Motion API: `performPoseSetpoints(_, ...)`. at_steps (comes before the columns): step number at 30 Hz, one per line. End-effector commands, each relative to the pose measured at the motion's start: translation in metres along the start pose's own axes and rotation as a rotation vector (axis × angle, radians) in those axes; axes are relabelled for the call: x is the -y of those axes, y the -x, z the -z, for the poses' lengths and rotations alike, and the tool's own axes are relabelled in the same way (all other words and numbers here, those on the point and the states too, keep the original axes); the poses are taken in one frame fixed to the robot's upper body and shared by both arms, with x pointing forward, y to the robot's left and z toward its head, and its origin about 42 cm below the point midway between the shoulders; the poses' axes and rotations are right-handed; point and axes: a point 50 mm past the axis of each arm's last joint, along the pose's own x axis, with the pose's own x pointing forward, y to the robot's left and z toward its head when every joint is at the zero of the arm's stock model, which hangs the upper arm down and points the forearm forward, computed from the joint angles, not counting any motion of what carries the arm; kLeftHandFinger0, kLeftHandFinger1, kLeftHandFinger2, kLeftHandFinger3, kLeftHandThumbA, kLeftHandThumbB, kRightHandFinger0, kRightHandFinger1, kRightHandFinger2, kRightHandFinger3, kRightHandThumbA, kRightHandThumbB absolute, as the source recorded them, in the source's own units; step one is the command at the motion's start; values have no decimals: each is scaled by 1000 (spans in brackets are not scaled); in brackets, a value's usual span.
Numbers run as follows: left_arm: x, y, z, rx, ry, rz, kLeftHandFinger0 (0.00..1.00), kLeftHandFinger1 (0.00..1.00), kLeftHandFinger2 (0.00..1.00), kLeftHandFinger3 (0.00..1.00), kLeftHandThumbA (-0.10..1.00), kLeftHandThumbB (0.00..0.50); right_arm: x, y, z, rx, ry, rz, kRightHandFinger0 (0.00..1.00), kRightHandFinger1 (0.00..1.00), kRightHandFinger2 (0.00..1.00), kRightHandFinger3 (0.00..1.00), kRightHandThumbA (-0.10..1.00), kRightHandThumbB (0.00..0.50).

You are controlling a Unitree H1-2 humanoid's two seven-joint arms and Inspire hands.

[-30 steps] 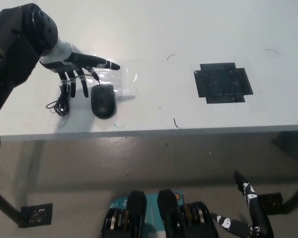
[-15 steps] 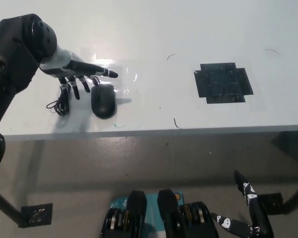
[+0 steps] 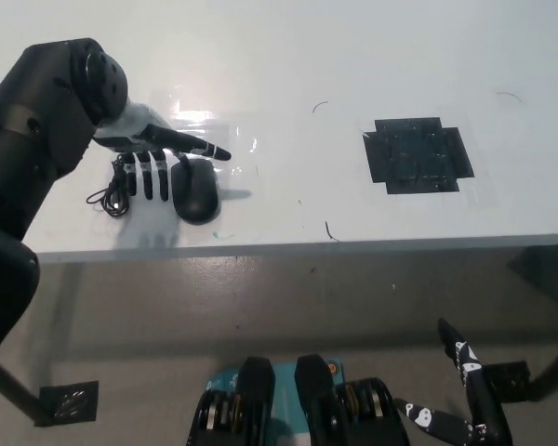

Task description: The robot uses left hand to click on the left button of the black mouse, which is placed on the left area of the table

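A black mouse lies on the left part of the white table, its cable coiled to its left. My left hand hovers at the mouse's far-left side, open with fingers spread. One finger points right over the mouse's far end; the others hang down beside its left edge. Whether any finger touches the mouse I cannot tell. My black right hand rests low at the bottom right, below the table, fingers apart.
A black tape patch is stuck on the table's right half. Small dark marks dot the tabletop. The table's front edge runs across the middle, with grey floor below it.
My left hand and arm have moved slightly right and nearer, still beside the mouse's left side. The mouse has stayed put.
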Motion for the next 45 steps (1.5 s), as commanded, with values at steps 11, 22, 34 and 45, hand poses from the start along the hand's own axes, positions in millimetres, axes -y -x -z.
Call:
performPoseSetpoints(11, -27, 25, -6, -19, -26, -92, 872, 1000, 1000, 1000, 1000, 441, 4, -8, -17, 102, -2, -4, 1000, 1000, 1000, 1000, 1000, 428)
performPoseSetpoints(22, -104, 206, -1, 364, 243, -398, 0, 0, 109, 1000, 1000, 352, 8, -3, -12, 84, -1, 1, 1000, 1000, 1000, 1000, 1000, 392)
performPoseSetpoints(34, 22, 352, 21, 973, 62, -880, 188, 1, 11, 1000, 1000, 341, 3, 10, 0, 36, -25, -3, 1000, 1000, 1000, 1000, 1000, 394)
performPoseSetpoints(45, 279, 274, 21, 1359, 388, -960, 1000, 854, 902, 1000, 1000, 354, -8, 23, 10, -10, -43, -7, 1000, 1000, 1000, 1000, 1000, 379)
